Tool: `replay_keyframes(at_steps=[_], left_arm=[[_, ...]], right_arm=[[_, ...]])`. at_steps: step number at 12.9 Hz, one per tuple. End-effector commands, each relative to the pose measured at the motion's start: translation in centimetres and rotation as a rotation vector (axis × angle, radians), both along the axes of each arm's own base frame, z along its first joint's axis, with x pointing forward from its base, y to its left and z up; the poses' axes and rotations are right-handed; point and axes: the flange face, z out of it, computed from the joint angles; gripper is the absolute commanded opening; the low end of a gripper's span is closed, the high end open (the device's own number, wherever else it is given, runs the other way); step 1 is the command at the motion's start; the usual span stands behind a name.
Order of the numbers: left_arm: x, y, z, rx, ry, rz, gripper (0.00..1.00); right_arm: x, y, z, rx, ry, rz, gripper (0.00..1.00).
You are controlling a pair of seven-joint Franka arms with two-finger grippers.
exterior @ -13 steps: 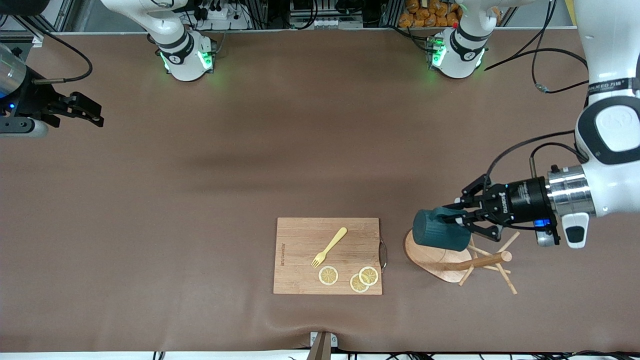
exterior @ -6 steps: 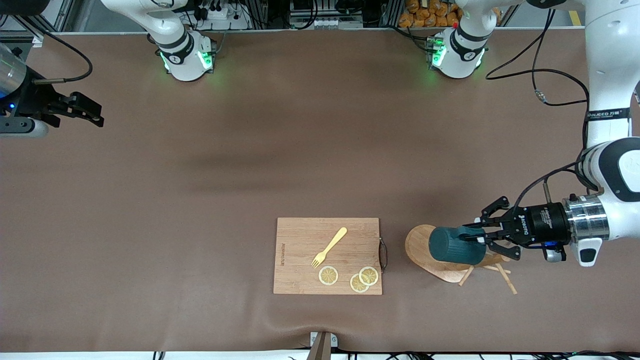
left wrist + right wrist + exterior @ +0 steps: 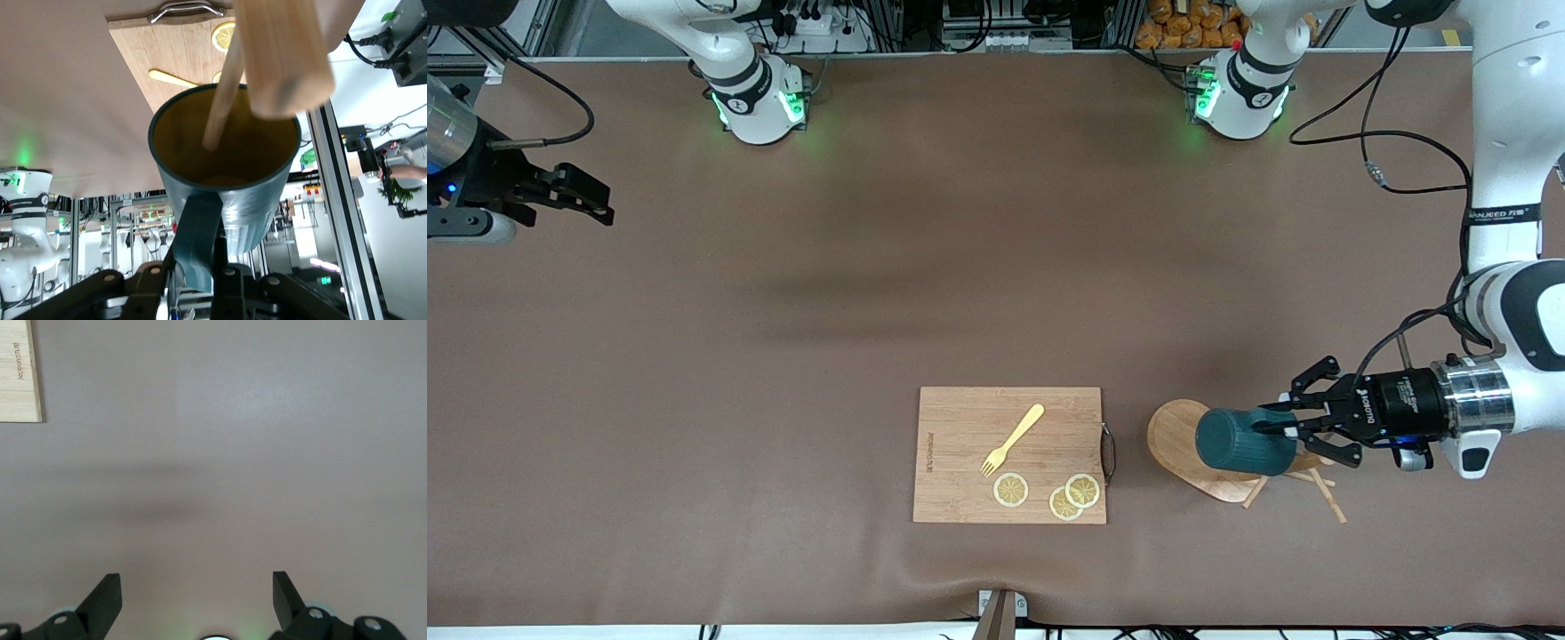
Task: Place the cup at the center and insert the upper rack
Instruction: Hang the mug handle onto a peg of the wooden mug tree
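Note:
The dark teal cup (image 3: 1240, 442) hangs on its side, and my left gripper (image 3: 1280, 428) is shut on its handle (image 3: 197, 240). It is low over the upper rack (image 3: 1172, 436), a light wooden mug tree standing upright near the left arm's end of the table. In the left wrist view the cup's yellow inside (image 3: 193, 150) faces the rack's round post (image 3: 283, 53), and a thin peg (image 3: 223, 93) reaches into the cup's mouth. My right gripper (image 3: 596, 206) waits open over the right arm's end of the table, with only bare table under it (image 3: 197, 593).
A rectangular wooden cutting board (image 3: 960, 498) lies beside the rack toward the table's middle. On it are a yellow fork (image 3: 1014, 438) and lemon slices (image 3: 1011, 490). Loose-looking pegs (image 3: 1327, 500) of the rack stick out toward the left arm's end.
My left gripper has come down with the cup and shifted toward the left arm's end, onto the rack's post and pegs. The right arm has not moved.

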Motion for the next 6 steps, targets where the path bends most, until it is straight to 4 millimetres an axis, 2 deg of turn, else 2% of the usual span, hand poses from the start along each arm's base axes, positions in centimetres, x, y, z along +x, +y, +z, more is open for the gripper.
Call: replay_keyframes(at_steps=[1,6], left_arm=[[-0.2,1.3,-0.5,-0.054,-0.021,-0.023,0.00],[-0.1,2.2,-1.7,-0.056,-0.031,-0.022,0.00]], right_arm=[[-0.5,0.2,0.7,0.010,-0.015,-0.013,1.00],[-0.4,0.4,0.9,0.021,-0.029,-0.002,1.00]])
